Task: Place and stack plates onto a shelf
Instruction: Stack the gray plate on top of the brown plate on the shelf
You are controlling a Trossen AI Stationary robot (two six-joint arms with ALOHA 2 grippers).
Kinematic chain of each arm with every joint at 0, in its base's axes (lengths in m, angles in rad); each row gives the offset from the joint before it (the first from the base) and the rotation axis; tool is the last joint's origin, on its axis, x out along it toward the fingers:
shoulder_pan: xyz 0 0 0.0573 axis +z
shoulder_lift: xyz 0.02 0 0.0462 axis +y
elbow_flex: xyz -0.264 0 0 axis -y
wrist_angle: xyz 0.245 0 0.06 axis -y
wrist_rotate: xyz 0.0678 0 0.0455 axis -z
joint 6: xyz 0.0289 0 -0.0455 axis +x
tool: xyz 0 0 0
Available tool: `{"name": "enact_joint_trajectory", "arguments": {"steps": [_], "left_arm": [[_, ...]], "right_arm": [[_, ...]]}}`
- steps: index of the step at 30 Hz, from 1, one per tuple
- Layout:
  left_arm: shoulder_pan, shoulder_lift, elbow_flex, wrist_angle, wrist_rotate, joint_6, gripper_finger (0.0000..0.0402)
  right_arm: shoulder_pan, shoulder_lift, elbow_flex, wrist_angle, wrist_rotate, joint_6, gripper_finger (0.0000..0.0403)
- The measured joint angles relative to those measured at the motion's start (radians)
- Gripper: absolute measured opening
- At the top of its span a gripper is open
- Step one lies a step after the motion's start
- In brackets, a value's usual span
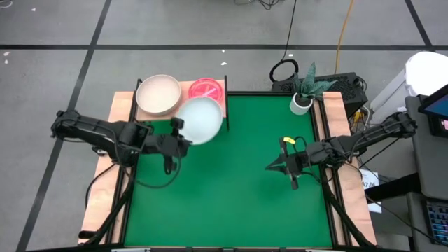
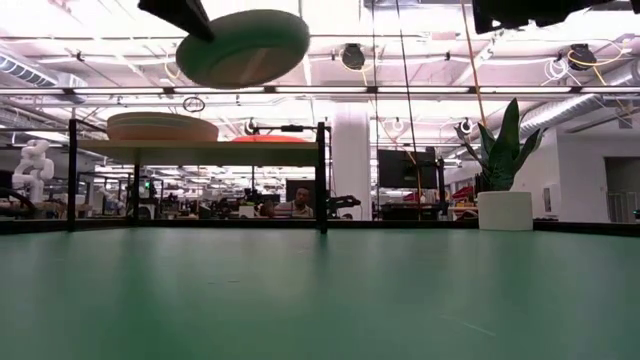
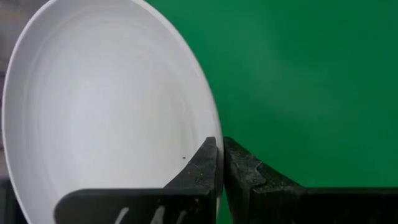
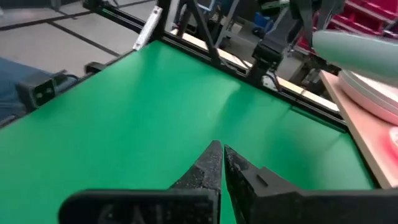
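Green surface [image 1: 231,203] lies bare across its middle and near half, bounded by wooden side strips and a dark frame; gray floor all around. Shelf [image 1: 126,105] sits at the far left corner, its thin black legs standing on the surface; in the low view there is open air under its board. On the shelf, cream plate [image 1: 158,94] to the left, a small magenta plate [image 1: 207,89] just beside it to the right. A potted plant [image 1: 303,94] stands at the far right corner, well apart from both arms. Left tool [image 1: 176,136] is clenched on the rim of a pale mint-white plate [image 1: 201,120], fingers pinching the edge as the left wrist view shows; the plate is held tilted in the air, above shelf height in the low view, overhanging the shelf's near right edge beside the magenta plate. Right tool [image 1: 269,168] hangs over the right-centre of the surface, fingers [image 4: 208,168] pressed together on nothing, well apart from shelf and plates.
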Motion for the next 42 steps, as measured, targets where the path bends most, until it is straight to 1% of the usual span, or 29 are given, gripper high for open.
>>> {"name": "enact_joint_trajectory", "arguments": {"steps": [7,11,17,22,26,30,35,42], "left_arm": [[0.122,-0.084,0.000,-0.098,-0.004,-0.040,0.0010],[0.214,-0.113,0.000,-0.168,-0.006,-0.065,0.0010],[0.355,-0.121,-0.001,-0.261,-0.009,-0.094,0.0010],[0.450,-0.120,-0.001,-0.282,-0.011,-0.090,0.0010],[0.506,-0.120,-0.001,-0.322,-0.003,-0.081,0.0013],[0.560,-0.120,-0.001,-0.335,0.038,-0.091,0.0023],[0.624,-0.120,-0.002,-0.335,0.063,-0.093,0.0026],[0.675,-0.120,-0.002,-0.334,0.083,-0.070,0.0029]], "right_arm": [[-0.012,-0.009,-0.029,0.016,0.011,0.008,0.0001],[-0.021,-0.009,-0.029,0.013,0.008,0.011,0.0001],[-0.021,-0.009,-0.029,0.008,0.005,0.019,0.0001],[-0.021,-0.009,-0.029,0.000,0.004,0.026,0.0000],[-0.021,-0.009,-0.029,-0.003,0.004,0.030,0.0000],[-0.021,-0.009,-0.029,-0.003,0.003,0.030,0.0000],[-0.021,-0.009,-0.029,-0.003,0.003,0.029,0.0000],[-0.021,-0.009,-0.029,-0.008,0.003,0.029,0.0000]]}}
